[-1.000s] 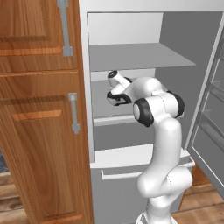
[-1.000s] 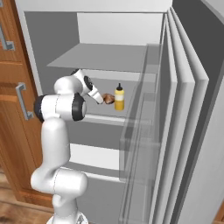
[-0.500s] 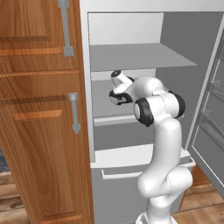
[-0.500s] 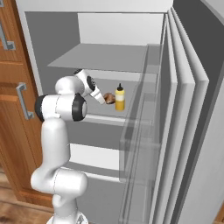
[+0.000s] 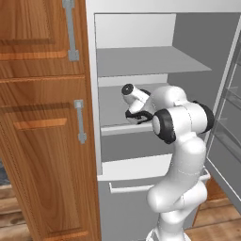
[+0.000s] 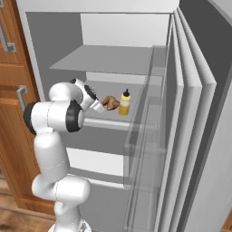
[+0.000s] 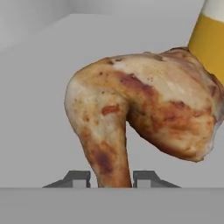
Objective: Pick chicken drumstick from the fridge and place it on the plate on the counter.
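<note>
The chicken drumstick (image 7: 144,109), golden-brown, lies on the middle shelf of the fridge (image 6: 108,61); in the right base view the drumstick (image 6: 110,103) sits just beyond my hand. My gripper (image 7: 111,178) reaches into the fridge at shelf level. Its two fingertips (image 7: 78,177) press against either side of the drumstick's narrow end, so it is shut on it. My gripper (image 6: 102,106) meets the drumstick's left side in the right base view. In the left base view my white arm (image 5: 179,122) stretches in over the same shelf (image 5: 117,110). The plate and the counter are out of view.
A yellow bottle (image 6: 124,103) with a dark cap stands right beside the drumstick, touching or nearly so (image 7: 212,39). The open fridge door (image 6: 190,136) with its racks stands to the right. Brown wooden cabinets (image 5: 42,117) flank the fridge on the left.
The fingers have drawn together onto the drumstick's narrow end. The arm has drawn back, the drumstick has shifted with it, and the bottle has tilted a little.
</note>
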Tool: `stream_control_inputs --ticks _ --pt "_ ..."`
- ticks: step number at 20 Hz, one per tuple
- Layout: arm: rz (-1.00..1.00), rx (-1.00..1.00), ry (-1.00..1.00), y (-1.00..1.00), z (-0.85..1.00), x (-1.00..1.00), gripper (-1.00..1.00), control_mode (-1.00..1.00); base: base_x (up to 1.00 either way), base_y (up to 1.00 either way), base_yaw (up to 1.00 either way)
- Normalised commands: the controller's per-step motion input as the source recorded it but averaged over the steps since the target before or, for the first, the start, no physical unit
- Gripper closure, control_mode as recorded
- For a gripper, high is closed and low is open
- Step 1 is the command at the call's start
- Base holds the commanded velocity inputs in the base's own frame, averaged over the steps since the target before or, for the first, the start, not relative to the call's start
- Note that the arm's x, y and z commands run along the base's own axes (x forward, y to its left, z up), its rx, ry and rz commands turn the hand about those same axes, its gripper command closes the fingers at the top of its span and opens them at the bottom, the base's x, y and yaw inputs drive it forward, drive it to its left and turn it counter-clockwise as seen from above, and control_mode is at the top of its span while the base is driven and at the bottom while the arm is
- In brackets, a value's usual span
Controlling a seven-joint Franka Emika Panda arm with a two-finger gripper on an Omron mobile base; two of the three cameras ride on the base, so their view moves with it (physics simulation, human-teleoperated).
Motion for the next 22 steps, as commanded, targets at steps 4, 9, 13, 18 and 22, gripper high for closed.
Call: stream_control_inputs --ticks 4,9,13,18,22 --pt "0.0 -0.11 -0.14 0.31 0.21 -0.45 1.0 -1.0 0.0 0.0 0.0" --pt "0.05 -0.06 -0.02 0.47 0.41 -0.09 1.0 -1.0 0.0 0.0 0.0" --pt "0.1 -0.07 0.0 0.6 0.39 0.12 1.0 -1.0 0.0 0.0 0.0" --pt "0.11 -0.07 0.01 0.4 0.54 -0.01 1.0 -1.0 0.0 0.0 0.0" --pt "0.14 -0.05 0.02 0.0 0.51 -0.49 1.0 -1.0 0.0 0.0 0.0"
